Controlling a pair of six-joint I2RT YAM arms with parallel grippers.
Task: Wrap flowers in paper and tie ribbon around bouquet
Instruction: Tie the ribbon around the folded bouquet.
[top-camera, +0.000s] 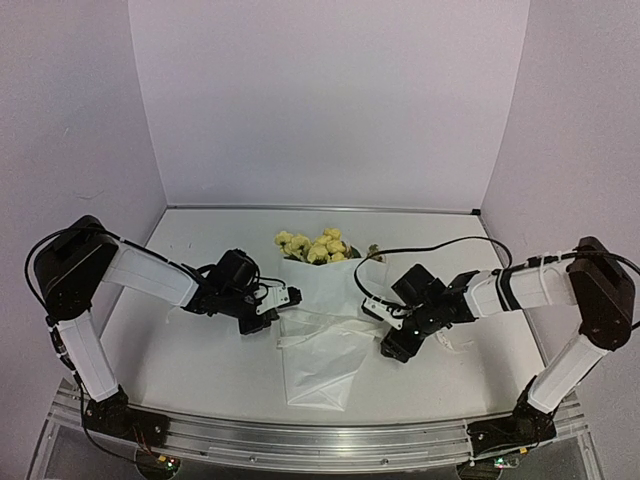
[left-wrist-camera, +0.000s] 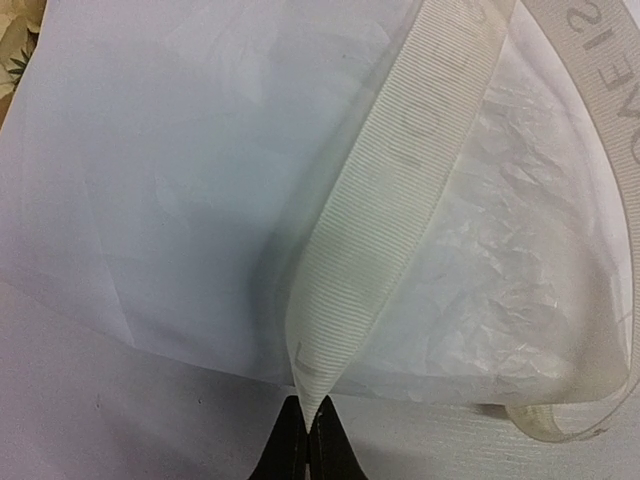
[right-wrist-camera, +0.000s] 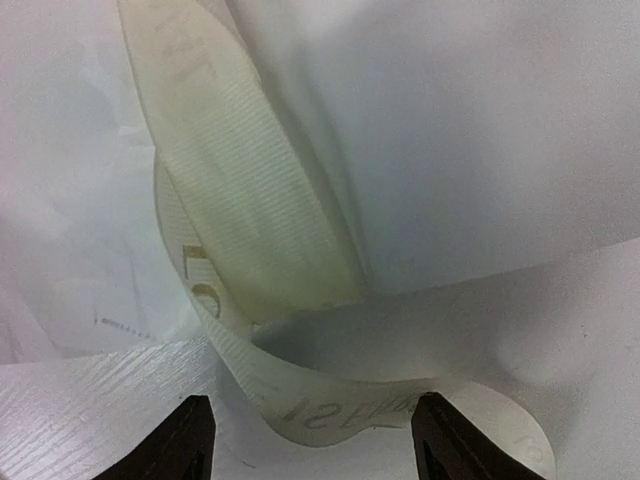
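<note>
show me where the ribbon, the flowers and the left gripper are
ribbon (left-wrist-camera: 385, 230), left wrist view, middle of the ribbed band rising from the jaws
flowers (top-camera: 315, 246), top external view, yellow blooms at the bunch's middle
left gripper (left-wrist-camera: 308, 428), left wrist view, between its closed fingertips pinching the ribbon

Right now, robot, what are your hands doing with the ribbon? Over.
Left hand shut on ribbon. Right hand open, ribbon loop between its fingers. Flowers wrapped in paper. No obstacle seen.

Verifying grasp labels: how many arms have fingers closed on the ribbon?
1. The left fingers, left of the bouquet, are shut on the ribbon. The right fingers, at the bouquet's right, stand open at a ribbon loop, not gripping it.
</note>
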